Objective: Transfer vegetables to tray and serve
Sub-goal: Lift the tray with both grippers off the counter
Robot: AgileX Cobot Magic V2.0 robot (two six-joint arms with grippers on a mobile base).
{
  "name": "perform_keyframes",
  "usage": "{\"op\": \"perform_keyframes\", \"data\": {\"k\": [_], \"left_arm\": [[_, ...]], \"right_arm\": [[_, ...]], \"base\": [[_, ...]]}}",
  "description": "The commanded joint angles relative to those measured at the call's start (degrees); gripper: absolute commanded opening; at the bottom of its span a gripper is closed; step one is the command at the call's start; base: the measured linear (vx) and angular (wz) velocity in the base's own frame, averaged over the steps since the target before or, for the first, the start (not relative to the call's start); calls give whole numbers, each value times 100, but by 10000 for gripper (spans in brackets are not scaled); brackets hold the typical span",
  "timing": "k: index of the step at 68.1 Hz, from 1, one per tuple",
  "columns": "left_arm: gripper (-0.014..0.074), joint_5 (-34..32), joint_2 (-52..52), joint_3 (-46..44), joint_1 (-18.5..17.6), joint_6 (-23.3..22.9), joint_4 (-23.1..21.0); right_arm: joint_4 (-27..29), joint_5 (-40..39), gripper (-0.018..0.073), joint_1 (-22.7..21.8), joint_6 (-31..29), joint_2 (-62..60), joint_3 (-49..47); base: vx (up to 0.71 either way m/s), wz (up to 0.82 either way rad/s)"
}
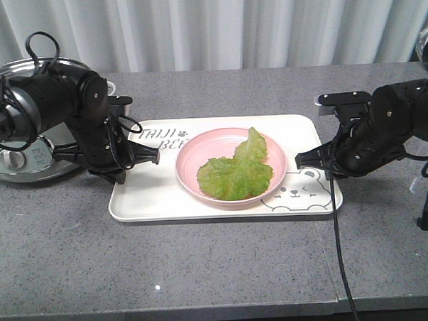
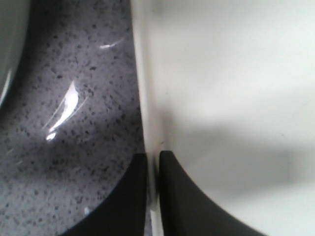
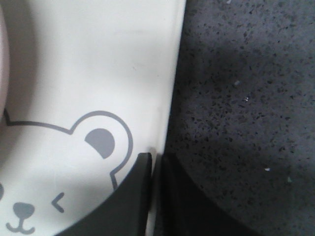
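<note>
The vegetables (image 1: 236, 175), crinkled green lettuce leaves, lie on a round pink plate (image 1: 192, 158) that stands on the cream tray (image 1: 148, 202). My left gripper (image 1: 122, 173) is at the tray's left edge. In the left wrist view it (image 2: 153, 160) is shut on the tray's rim (image 2: 147, 98), one finger outside over the counter and one inside. My right gripper (image 1: 331, 171) is at the tray's right edge beside the bear face. In the right wrist view it (image 3: 157, 160) is likewise shut on the rim (image 3: 172, 73).
A silver-lidded cooker (image 1: 15, 151) stands at the left behind my left arm. The speckled grey counter (image 1: 204, 267) runs to a front edge near the bottom. A black cable (image 1: 339, 269) hangs over that edge at the right. Curtains close the back.
</note>
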Motion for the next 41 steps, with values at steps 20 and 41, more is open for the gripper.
{"op": "perform_keyframes", "data": {"k": [20, 41], "left_arm": [[-8, -122, -979, -163, -119, 148, -273], [-8, 110, -1425, -163, -119, 240, -303]], "right_arm": [[63, -170, -4, 35, -93, -826, -155], [63, 136, -4, 19, -75, -1216, -155]], "base": [[0, 0], [0, 0]]}}
